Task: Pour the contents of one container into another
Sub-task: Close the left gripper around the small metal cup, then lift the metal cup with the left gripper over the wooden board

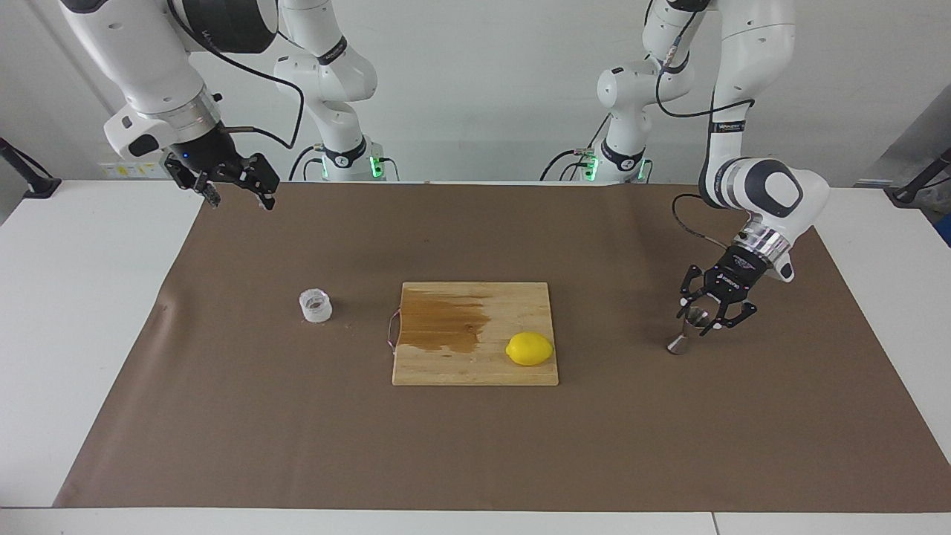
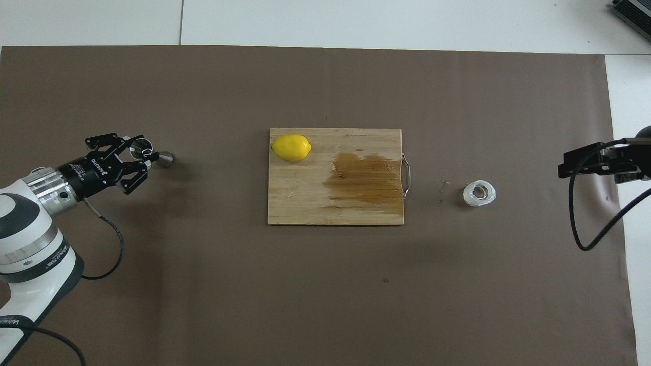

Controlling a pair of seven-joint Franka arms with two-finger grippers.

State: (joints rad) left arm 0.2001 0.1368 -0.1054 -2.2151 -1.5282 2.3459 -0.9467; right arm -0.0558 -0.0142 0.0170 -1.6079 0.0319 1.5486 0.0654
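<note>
The small clear ribbed cup (image 1: 315, 305) stands on the brown mat toward the right arm's end, with brownish bits inside; it also shows in the overhead view (image 2: 479, 193). The steel jigger (image 1: 680, 340) is toward the left arm's end and leans over, its base at the mat (image 2: 165, 158). My left gripper (image 1: 698, 318) is shut on the jigger's upper cone (image 2: 142, 151). My right gripper (image 1: 239, 199) is open and empty. It waits raised over the mat's edge at the right arm's end (image 2: 563, 169), well away from the cup.
A wooden cutting board (image 1: 446, 368) (image 2: 305, 203) with a wet brown stain lies mid-table between cup and jigger. A lemon (image 1: 530, 348) sits on its corner (image 2: 291, 147). A few crumbs (image 2: 443, 183) lie on the mat between board and cup.
</note>
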